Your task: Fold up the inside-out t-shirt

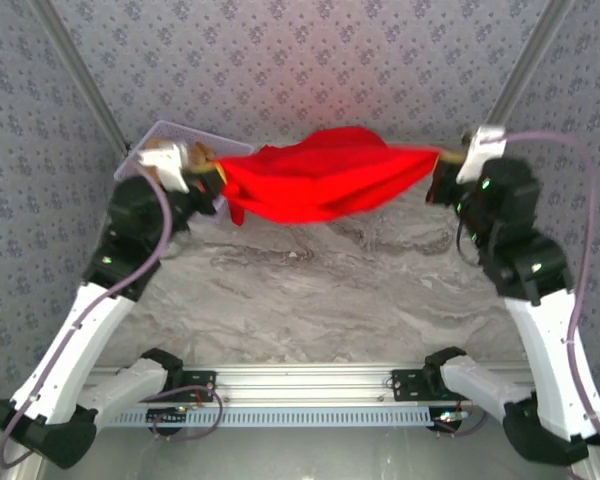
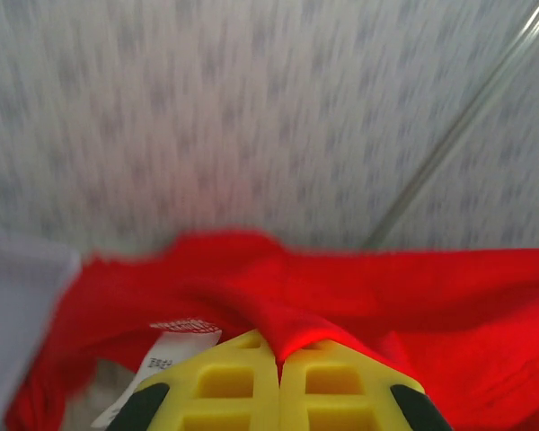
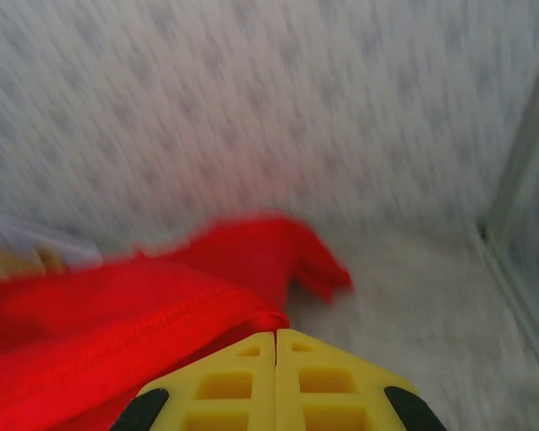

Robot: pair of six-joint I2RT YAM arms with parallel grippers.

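The inside-out t-shirt (image 1: pixel 320 180) is bright red cloth, stretched in the air between the two arms above the far half of the table. My left gripper (image 1: pixel 212 168) is shut on its left end. In the left wrist view the yellow jaws (image 2: pixel 279 359) pinch a fold of the t-shirt (image 2: pixel 413 287), and a white care label (image 2: pixel 166 359) hangs beside them. My right gripper (image 1: pixel 442 158) is shut on the right end. In the right wrist view the yellow jaws (image 3: pixel 276 339) clamp a hemmed edge of the t-shirt (image 3: pixel 117 332).
A pale lavender plastic basket (image 1: pixel 170 140) lies at the far left behind the left gripper. The grey marbled table (image 1: pixel 310 300) stretches under the hanging cloth. Patterned walls close the sides and back; an aluminium rail (image 1: pixel 300 385) runs along the near edge.
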